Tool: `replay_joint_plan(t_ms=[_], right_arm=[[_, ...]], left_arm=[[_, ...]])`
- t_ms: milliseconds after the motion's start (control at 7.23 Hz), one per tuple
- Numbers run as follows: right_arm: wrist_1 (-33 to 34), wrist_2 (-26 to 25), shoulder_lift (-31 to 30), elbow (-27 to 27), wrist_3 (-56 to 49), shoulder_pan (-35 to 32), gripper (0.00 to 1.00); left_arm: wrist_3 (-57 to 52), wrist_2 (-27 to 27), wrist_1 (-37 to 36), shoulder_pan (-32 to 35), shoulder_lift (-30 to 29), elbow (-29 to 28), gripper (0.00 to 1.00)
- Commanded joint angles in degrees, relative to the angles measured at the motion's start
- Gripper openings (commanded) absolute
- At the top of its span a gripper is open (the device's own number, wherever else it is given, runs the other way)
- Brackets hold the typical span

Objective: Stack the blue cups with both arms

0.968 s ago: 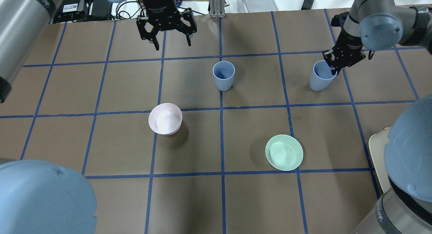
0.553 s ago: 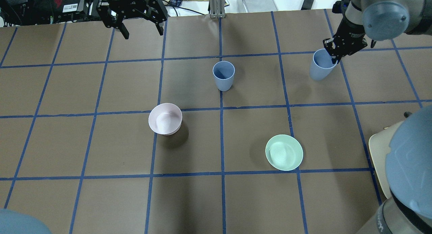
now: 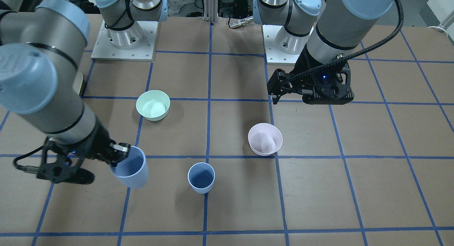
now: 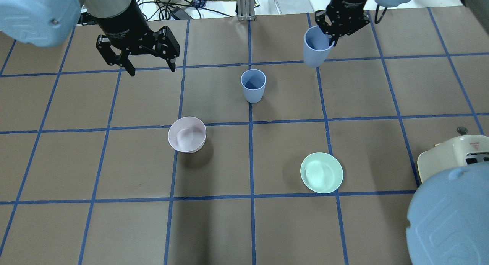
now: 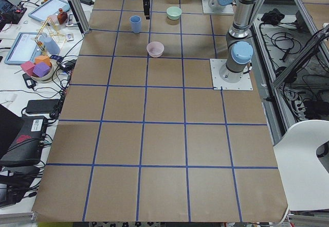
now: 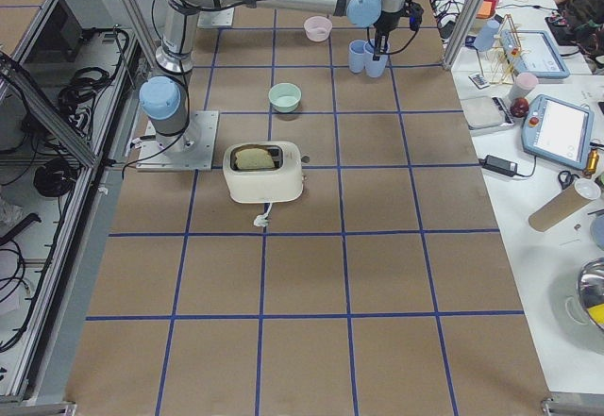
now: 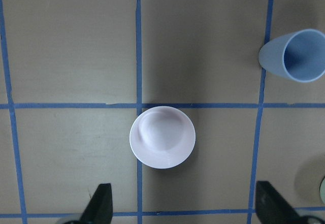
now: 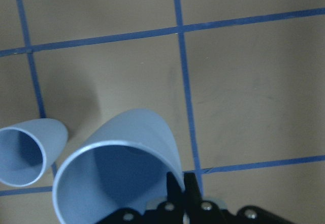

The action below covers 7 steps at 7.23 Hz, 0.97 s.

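Blue cups (image 3: 201, 178) (image 3: 131, 171), two alike: small tapered tumblers, no handle, smooth matte walls, thin paler rim, darker blue inside.

- standing cup (image 4: 253, 85): upright on the table (image 4: 76, 161), on a tape line, far side from the robot's bases.
- held cup (image 4: 315, 47): tilted, gripped at the rim. The base looks clear of the table in the right wrist view. It is near the standing cup and apart from it.
- right fingers (image 8: 176, 191): closed tight on the held cup's thin wall, one inside the mouth, one outside.
- left fingers (image 7: 101, 206): spread wide with nothing between them, high over the table. The pink bowl (image 4: 187, 134) lies below them in the left wrist view.
- table: flat brown paper-like cover, dull finish, gridded with blue tape.
- pink bowl: round and pale, soft sheen inside, just beside a tape crossing.
- green bowl (image 4: 321, 172): round, mint, wider than the cups, well apart from both.
- toaster (image 6: 264, 173): cream box with rounded corners, near the right arm's base.
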<state>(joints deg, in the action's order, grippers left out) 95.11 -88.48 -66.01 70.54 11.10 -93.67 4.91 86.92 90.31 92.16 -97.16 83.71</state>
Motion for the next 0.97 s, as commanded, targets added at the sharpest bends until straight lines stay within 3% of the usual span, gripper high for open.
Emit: replay_joint_plan(t_ms=[0, 277, 830], right_arm=[[0.25, 1.55, 1.48, -1.37, 11.36, -8.78, 0.00], [0.17, 0.95, 4.47, -3.39, 16.03, -11.00, 0.00], [1.39, 0.68, 5.97, -3.39, 15.45, -11.63, 0.00]], left_arm=[[-0.25, 0.26, -3.65, -0.58, 1.27, 2.16, 1.00], [-0.25, 0.27, -3.65, -0.58, 1.27, 2.16, 1.00], [-0.34, 0.18, -3.74, -0.66, 1.19, 2.16, 1.00]])
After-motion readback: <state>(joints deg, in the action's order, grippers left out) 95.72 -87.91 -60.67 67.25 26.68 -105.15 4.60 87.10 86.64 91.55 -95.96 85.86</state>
